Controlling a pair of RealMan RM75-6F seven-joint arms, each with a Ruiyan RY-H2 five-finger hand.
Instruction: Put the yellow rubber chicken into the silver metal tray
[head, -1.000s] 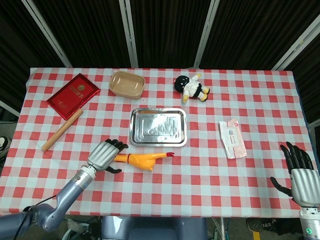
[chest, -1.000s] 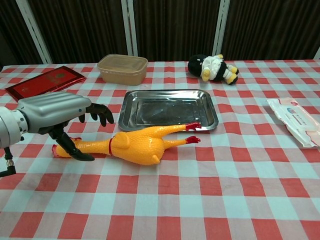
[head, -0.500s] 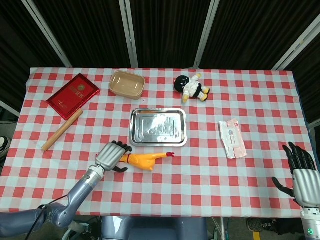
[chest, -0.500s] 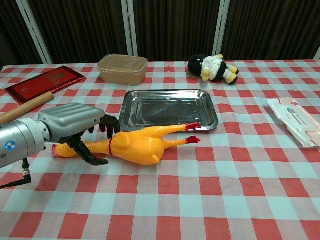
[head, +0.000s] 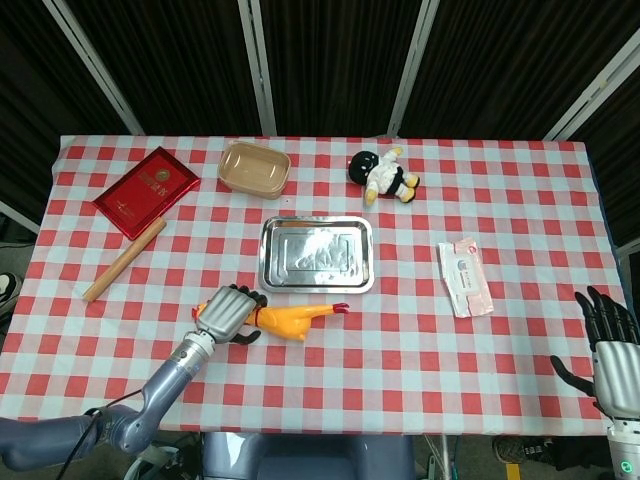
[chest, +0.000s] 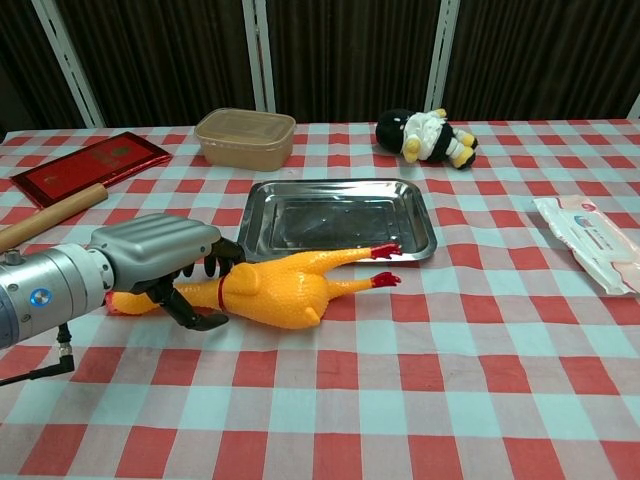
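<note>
The left hand (chest: 165, 262) lies low over the red-and-white checked tablecloth (chest: 420, 400), its silver back turned up and its forearm reaching in from the near left edge. Its dark fingers (chest: 222, 253) curl down over the neck of the yellow rubber chicken (chest: 275, 290), and the thumb hooks in beneath from the near side, so the neck sits between them; whether they already press tight on it cannot be told. In the head view the same left hand (head: 226, 313) covers the chicken's (head: 295, 320) head end.

The chicken lies flat on the cloth, its body stretching away to the right of the left hand and its red feet pointing at the near right corner of the silver metal tray (chest: 420, 222), which sits just beyond the hand, empty side up. The chicken is outside the tray, just in front of its near rim.

The right hand (head: 612, 350) shows only in the head view, at the far right edge, off the table, its dark fingers spread and holding nothing.

Compared with half a second ago, the left hand has slid further right along the chicken and its fingers have closed in more around the neck; the chicken has not shifted. The right hand has moved slightly right.
</note>
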